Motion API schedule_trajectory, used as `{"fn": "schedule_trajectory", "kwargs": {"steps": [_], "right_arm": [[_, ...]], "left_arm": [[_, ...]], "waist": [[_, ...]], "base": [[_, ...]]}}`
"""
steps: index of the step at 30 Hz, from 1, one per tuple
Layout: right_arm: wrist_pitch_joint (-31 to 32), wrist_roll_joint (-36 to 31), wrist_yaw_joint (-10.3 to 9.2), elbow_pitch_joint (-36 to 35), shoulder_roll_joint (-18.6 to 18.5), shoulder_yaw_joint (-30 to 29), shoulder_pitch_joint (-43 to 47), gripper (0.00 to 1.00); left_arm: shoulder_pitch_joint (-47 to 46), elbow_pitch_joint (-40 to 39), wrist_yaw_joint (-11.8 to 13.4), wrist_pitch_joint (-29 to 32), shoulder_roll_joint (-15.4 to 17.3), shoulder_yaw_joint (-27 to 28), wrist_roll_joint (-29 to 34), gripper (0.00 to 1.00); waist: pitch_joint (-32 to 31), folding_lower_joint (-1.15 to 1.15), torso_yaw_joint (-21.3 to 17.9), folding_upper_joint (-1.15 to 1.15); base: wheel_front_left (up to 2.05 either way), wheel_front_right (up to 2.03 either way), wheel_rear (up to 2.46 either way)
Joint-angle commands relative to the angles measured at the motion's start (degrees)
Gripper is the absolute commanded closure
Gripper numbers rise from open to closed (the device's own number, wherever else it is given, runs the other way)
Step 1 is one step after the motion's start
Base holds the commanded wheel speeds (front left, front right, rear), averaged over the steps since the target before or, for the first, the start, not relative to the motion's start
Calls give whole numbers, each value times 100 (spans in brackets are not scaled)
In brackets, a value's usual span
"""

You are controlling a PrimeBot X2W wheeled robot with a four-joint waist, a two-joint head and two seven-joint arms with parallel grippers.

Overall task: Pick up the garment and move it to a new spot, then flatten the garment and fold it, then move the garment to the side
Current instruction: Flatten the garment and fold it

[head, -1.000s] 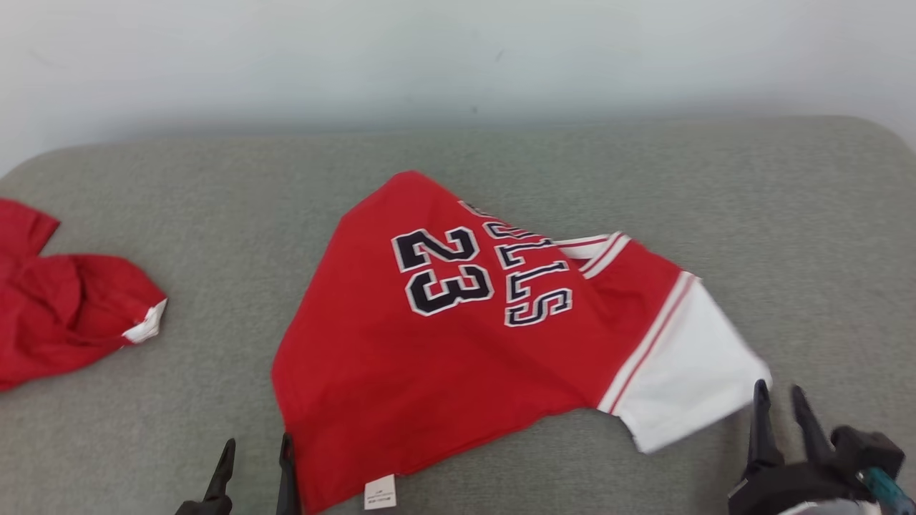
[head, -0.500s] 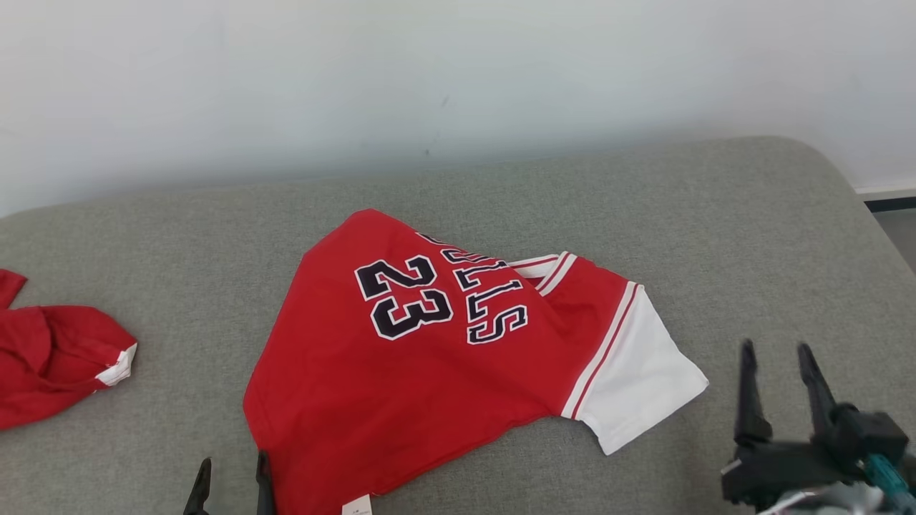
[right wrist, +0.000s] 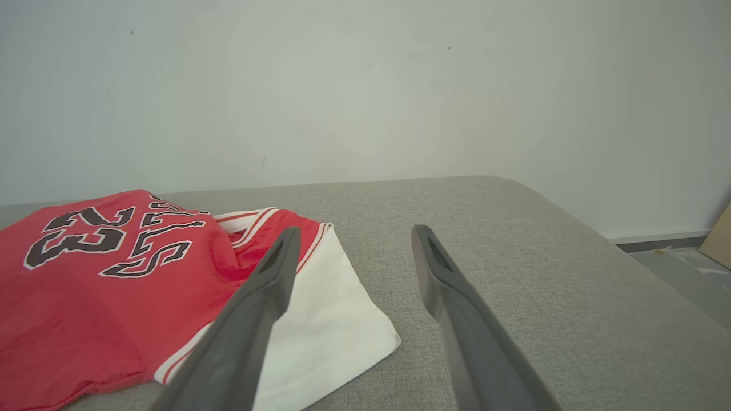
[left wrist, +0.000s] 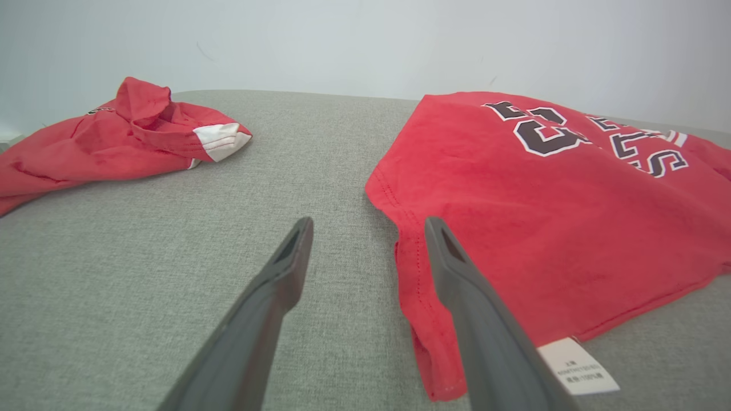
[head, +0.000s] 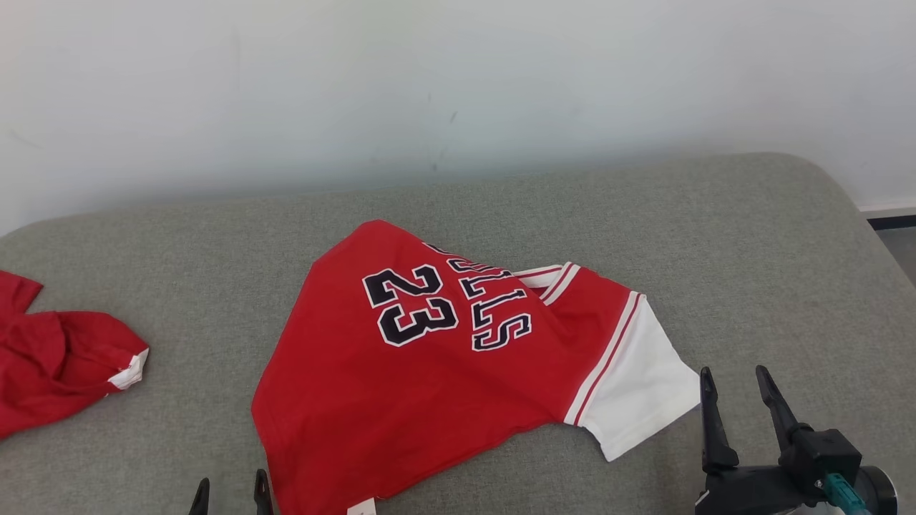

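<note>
Left gripper [head: 230,492] and right gripper [head: 735,375] are held wide open, empty. The jersey [head: 429,372] is laid centrally on the cushion [head: 751,250], near-left corner beside the left gripper, white sleeve [head: 637,400] near the right gripper. For flattening, edges should be pinched low and pulled apart evenly.

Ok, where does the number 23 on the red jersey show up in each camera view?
Head view: number 23 just left of centre.
Left wrist view: number 23 upper right.
Right wrist view: number 23 far left, mid-height.
Shared landmark: white striped collar, right of the number.
</note>
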Motion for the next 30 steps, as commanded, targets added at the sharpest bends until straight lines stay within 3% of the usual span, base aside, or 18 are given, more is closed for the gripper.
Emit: {"fn": "schedule_trajectory", "kwargs": {"steps": [1,12,19,30], "right_arm": [[0,-24,-11,9,6,-2,39,0],[-1,-26,-11,98,-41,72,-21,0],[-1,65,-11,258,-194,241,-283,0],[-1,96,-11,328,-286,193,-384,0]], "left_arm": [[61,-20,18,-19,-3,-7,-18,0],[-34,-71,15,-19,-4,-271,-107,0],[-237,135,133,-19,-1,-683,-516,0],[-253,486,204,-19,0,-1115,-1047,0]], "waist": [[-8,0,-10,0],[311,0,51,0],[761,0,200,0],[885,0,357,0]], "base": [[0,0,0],[0,0,0],[0,0,0],[0,0,0]]}}
